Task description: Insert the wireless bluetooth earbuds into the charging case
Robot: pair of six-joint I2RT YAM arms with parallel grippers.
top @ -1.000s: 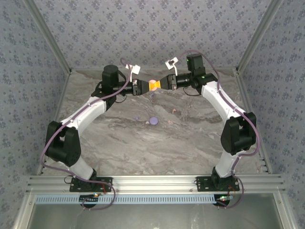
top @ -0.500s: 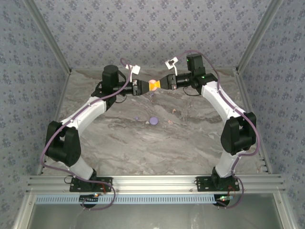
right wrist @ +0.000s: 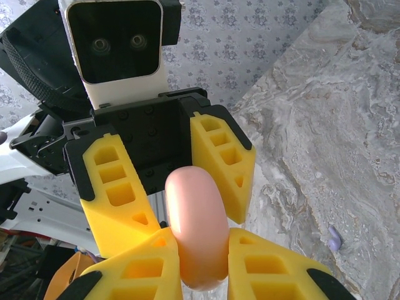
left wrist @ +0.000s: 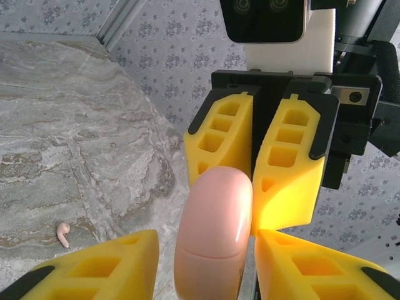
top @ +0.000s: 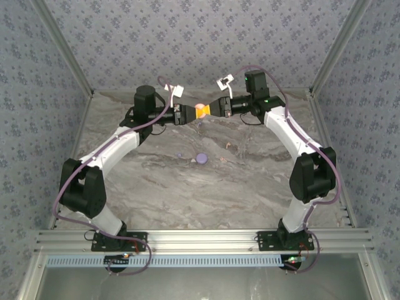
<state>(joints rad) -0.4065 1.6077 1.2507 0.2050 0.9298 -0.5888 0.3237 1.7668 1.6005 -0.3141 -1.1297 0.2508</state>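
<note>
Right gripper (right wrist: 201, 240) clamped on salmon-pink rounded plastic charging case (left wrist: 215, 212), above grey marbled table (top: 250, 181). Left gripper (left wrist: 206, 244) brackets it, fingers (left wrist: 100, 269) parted, one clear. Tiny pale pink plastic earbud (left wrist: 62, 232) lies on the table.

The grey marbled bench (top: 187, 194) carries a lilac disc (top: 201, 158) near its middle. A tiny lilac earbud (top: 180, 154) lies just left of the disc, not touching it. A pale pink earbud (left wrist: 62, 232) lies alone on bare marble.
</note>
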